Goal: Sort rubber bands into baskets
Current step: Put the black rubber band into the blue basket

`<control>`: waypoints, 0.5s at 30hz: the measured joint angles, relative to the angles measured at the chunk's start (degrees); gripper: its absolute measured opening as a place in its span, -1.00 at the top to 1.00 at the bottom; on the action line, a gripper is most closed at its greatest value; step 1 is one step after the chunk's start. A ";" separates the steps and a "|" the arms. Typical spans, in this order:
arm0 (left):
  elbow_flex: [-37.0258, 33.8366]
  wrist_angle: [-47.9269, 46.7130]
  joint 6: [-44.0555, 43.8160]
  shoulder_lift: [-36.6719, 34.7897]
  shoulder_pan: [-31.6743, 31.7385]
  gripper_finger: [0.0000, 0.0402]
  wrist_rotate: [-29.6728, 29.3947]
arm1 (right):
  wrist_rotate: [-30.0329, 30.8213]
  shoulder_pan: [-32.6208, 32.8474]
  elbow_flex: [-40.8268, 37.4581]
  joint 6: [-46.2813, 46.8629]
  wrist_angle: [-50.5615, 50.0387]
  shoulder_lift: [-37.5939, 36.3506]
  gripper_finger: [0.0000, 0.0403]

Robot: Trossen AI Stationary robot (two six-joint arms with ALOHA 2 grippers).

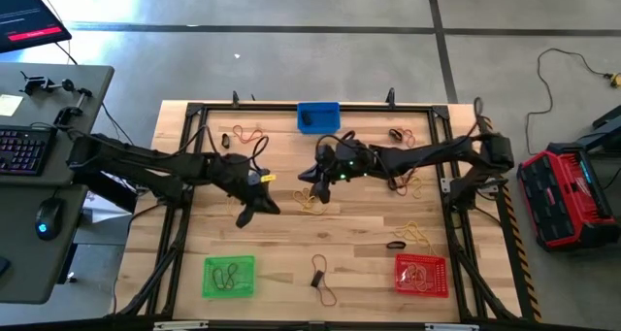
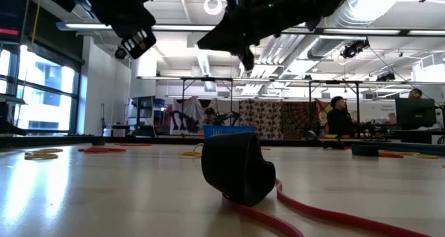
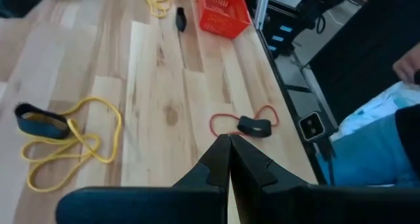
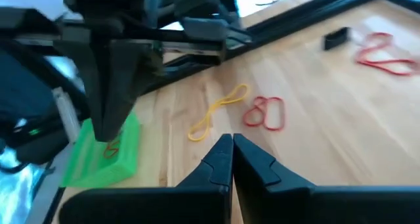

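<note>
The left gripper (image 1: 245, 217) hangs above the middle-left of the wooden table (image 1: 359, 229), its two fingers pressed flat together with nothing between them; in its own wrist view the fingertips (image 3: 229, 159) meet in a closed wedge. The right gripper (image 1: 320, 189) hangs over the table's centre, just right of the left one and apart from it, and its fingers (image 4: 231, 159) are likewise pinched together on nothing. Both float clear of the tabletop in the low view.

Just beside the right gripper lies a yellow rubber band (image 1: 309, 207) on the wood. Farther out, a red band with a black one on it (image 1: 322, 284) lies between the two near baskets, and a black band (image 1: 395, 245) sits beside a loose yellow band (image 1: 417, 236) above the red basket (image 1: 421, 275). More reddish bands lie near the far edge, on the left (image 1: 248, 134) and on the right (image 1: 401, 135).

The green basket (image 1: 229, 277) stands at the near left corner with bands inside it; the red basket stands at the near right. The blue basket (image 1: 317, 116) sits at the middle of the far edge.

Beyond the table's left side a desk carries a keyboard (image 1: 21, 150) and a mouse (image 1: 49, 216).
</note>
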 joint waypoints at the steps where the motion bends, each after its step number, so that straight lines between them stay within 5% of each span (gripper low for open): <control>1: 0.00 0.05 0.86 -0.02 0.25 1.00 0.26 | 1.33 0.22 0.00 0.10 -1.74 -0.91 1.00; 6: 0.00 -0.51 4.13 -0.04 1.05 1.00 1.63 | 6.65 1.14 -0.02 -0.03 -7.45 -4.67 1.00; 15: 0.00 3.84 3.12 -0.04 4.82 1.00 4.13 | 7.05 1.18 -0.02 -0.07 -10.11 -5.63 1.00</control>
